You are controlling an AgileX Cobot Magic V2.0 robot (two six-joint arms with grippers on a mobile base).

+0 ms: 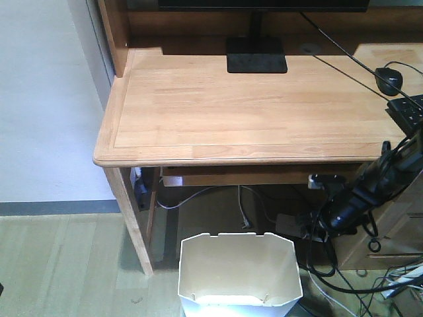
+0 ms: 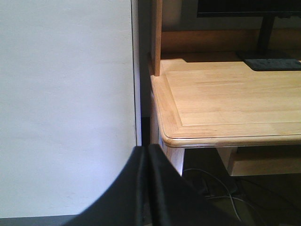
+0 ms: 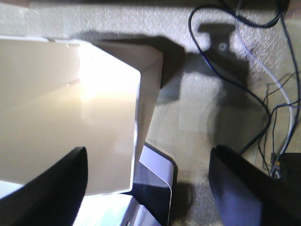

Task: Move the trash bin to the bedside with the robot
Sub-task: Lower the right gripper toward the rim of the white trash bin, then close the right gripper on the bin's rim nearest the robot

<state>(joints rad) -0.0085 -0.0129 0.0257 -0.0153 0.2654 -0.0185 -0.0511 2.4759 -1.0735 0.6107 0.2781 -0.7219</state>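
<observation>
Left of the trash bin [image 1: 238, 269] rises the desk [image 1: 251, 105] corner, which your left gripper [image 2: 148, 186] faces, fingers pressed together and empty. The bin stands on the floor before the desk. Your right gripper [image 3: 148, 157] gapes wide astride its right wall, gripping nothing.

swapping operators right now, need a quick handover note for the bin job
The left gripper: jaws shut, empty, facing the wall beside the desk.
The right gripper: jaws open at the bin, one side over its inside, the other outside its wall. No grip yet.
The bin stands on the floor in front of the desk. The bedside is in no view.
Done: right arm lined up at the bin's rim.
Left: close on the rim, take the bin to the bedside, set it down.
</observation>
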